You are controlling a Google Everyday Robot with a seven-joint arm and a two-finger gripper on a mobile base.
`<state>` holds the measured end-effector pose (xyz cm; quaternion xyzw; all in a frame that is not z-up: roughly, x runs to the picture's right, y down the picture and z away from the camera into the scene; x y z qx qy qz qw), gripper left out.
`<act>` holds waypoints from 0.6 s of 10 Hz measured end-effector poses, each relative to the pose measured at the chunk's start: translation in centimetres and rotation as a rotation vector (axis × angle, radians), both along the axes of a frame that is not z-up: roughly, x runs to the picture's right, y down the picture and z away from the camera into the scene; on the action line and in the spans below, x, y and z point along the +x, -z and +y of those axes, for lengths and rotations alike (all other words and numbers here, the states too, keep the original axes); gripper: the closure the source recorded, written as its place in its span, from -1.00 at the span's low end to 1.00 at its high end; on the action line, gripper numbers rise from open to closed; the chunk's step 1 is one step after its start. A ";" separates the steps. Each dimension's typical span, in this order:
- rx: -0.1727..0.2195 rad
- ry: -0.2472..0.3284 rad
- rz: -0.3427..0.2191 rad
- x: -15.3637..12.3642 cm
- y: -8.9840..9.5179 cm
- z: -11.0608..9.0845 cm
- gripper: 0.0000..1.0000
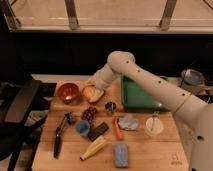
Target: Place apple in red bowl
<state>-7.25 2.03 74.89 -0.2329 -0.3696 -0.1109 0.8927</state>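
While the tool [93, 93] grips the apple [91, 94] beside the red bowl [67, 92], a wooden table [150, 152] fronts dark windows.

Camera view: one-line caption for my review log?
Gripper carrying the apple beside the red bowl.

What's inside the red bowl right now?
The red bowl looks empty. The gripper hangs just right of it with the apple, over the purple bowl, which it covers.

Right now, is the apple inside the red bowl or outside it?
Outside. The apple is at the end effector, just right of the red bowl, not inside its rim.
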 end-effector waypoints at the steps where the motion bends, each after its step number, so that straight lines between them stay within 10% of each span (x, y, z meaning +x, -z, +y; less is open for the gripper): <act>1: 0.007 0.000 -0.004 -0.1 -0.2 0.0 1.00; 6: 0.067 0.009 -0.070 -6.5 -3.2 -2.9 1.00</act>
